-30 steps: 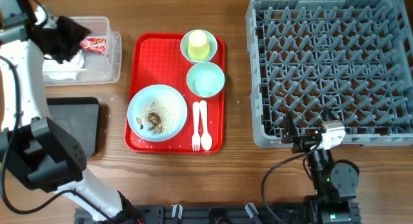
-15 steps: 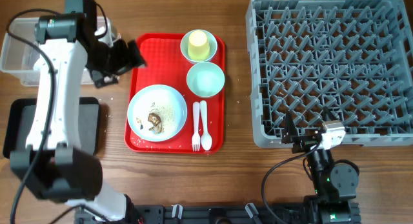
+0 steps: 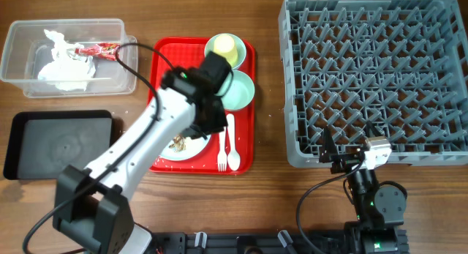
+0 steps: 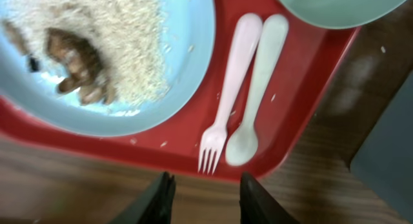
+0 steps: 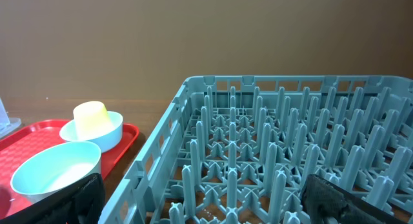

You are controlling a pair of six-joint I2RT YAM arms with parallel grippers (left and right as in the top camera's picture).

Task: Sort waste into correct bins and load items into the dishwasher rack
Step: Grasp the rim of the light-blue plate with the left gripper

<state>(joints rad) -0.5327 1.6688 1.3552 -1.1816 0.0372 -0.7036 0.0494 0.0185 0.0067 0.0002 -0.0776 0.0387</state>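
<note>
My left gripper (image 3: 212, 122) hovers open and empty over the red tray, above the right side of the pale blue plate (image 3: 175, 146). In the left wrist view its fingers (image 4: 208, 198) frame the tray's near edge. The plate (image 4: 187, 56) holds rice (image 4: 122, 30) and brown lumps (image 4: 77, 66). The white fork (image 4: 229, 101) and spoon (image 4: 258, 88) lie side by side next to it. The napkin (image 3: 62, 71) and wrapper (image 3: 99, 50) lie in the clear tub (image 3: 22, 34). The black tray (image 3: 62, 144) is bare. My right gripper (image 5: 210, 198) is open at the grey rack (image 3: 376, 75).
The red tray (image 3: 162, 56) also carries the yellow-green cup (image 3: 225, 47) standing in the pale green bowl (image 3: 212, 58), and the pale blue bowl (image 3: 235, 89). The right wrist view shows that cup (image 5: 90, 115) and the pale blue bowl (image 5: 55, 169) left of the rack (image 5: 271, 159).
My left arm has swung from over the clear tub, across the tray's top left corner, to above the plate and cutlery. The right arm has not moved.
</note>
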